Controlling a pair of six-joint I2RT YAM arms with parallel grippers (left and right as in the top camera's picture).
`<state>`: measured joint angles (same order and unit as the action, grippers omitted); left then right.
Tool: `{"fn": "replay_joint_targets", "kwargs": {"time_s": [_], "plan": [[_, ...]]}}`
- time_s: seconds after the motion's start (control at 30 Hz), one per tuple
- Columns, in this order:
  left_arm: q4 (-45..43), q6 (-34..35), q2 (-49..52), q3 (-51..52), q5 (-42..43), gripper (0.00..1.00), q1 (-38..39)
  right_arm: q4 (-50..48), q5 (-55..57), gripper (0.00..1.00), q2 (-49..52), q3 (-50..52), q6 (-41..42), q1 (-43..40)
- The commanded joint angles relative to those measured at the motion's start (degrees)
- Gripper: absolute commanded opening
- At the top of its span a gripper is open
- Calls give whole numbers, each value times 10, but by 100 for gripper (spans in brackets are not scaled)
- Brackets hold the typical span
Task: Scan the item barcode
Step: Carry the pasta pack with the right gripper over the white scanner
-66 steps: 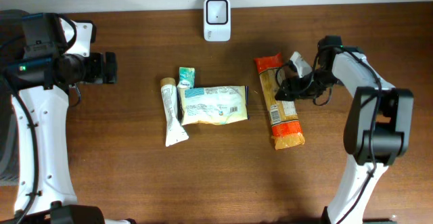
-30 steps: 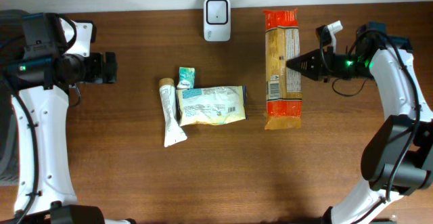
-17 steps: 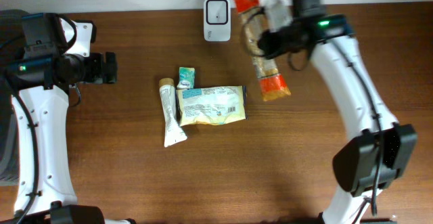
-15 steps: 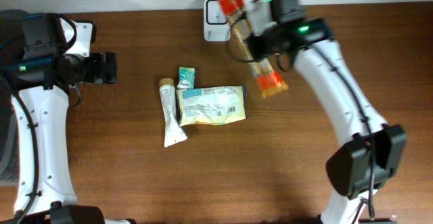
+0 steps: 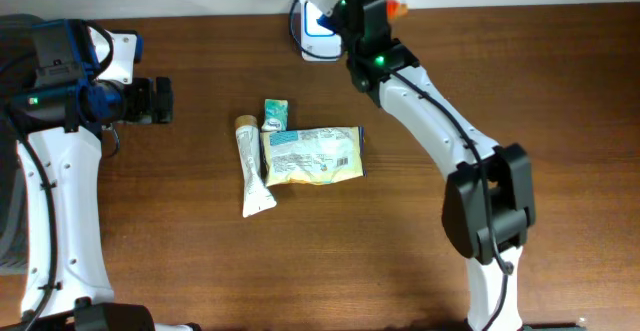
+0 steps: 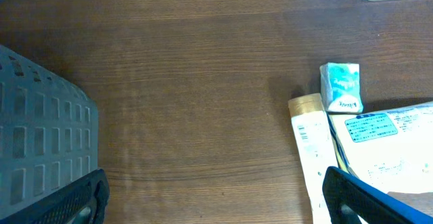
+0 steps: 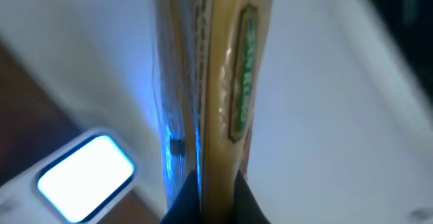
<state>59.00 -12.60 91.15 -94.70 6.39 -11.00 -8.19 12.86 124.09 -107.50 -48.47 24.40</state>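
Pasta packet (image 7: 216,82): seen edge-on in the right wrist view, rising straight out from between the fingertips. The right gripper (image 7: 206,197) pinches its middle, fingers pressed tight on the film. Blue glow on the packet's left face. It hangs in the air at the far edge of the tabletop, over the scanner (image 7: 84,176), whose window is lit.

Overhead: only an orange corner shows past the arm.

Mid-tabletop: tube (image 5: 255,166), small teal packet (image 5: 276,113), white pouch (image 5: 315,154), close together.

Left gripper (image 6: 216,200): fingers spread wide, holding nothing, near the left edge.
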Motion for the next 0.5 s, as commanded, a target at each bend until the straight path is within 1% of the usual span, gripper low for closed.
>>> {"fn": "replay_joint_targets", "kwargs": {"time_s": [0.0,0.13,0.3,0.43,0.47], "plan": [[0,-7,-15,-1,-2,99,0,-83,-6,4,10,-24,-57,20],[0,-7,-15,-1,-2,99,0,-106,-21,4,45,-24,-78,38],[0,-7,-15,-1,-2,99,0,-126,-21,4,95,-24,-132,53],[0,-7,-15,-1,-2,99,0,-141,-16,4,113,-24,-174,53],[0,-7,-15,-1,-2,99,0,-140,-16,4,114,-24,-174,52]]}}
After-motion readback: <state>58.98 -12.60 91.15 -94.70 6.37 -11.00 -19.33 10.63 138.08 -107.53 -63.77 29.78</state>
